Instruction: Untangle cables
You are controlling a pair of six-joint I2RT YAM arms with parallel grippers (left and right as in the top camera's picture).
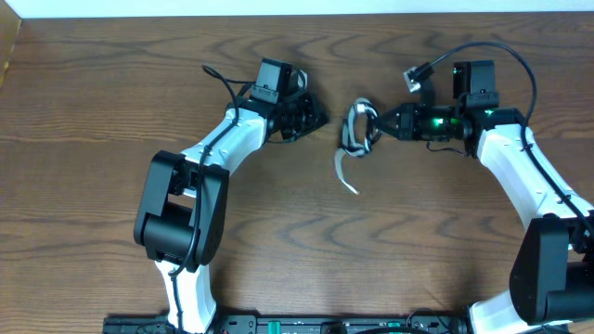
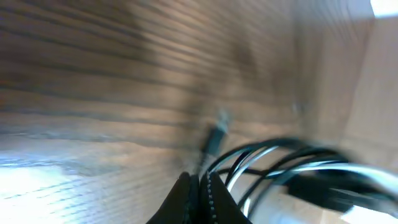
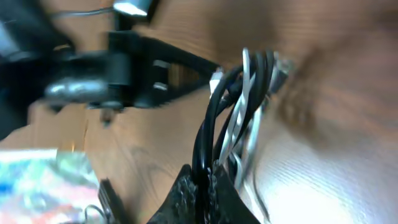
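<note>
left hand [image 1: 316,118] closed, apart; right hand [image 1: 379,123] pinching cables [image 1: 355,134]

Slightly shiny wood-grain table [image 1: 93,139], glossy cables [image 1: 357,128]

A dark wood-grain table [image 1: 93,111] fills the view, with a white strip [image 1: 278,7] along its far edge.

Both wrist views are smeared: in the left one the cables [image 2: 323,167] streak off the right edge, a dark plug [image 2: 214,138] is barely readable, and whether the left jaws pinch a strand cannot be told. Overhead, the cables' crossings are too small to trace, and the left arm [image 1: 186,213] and right arm [image 1: 548,195] are cut by the bottom edge.
</note>
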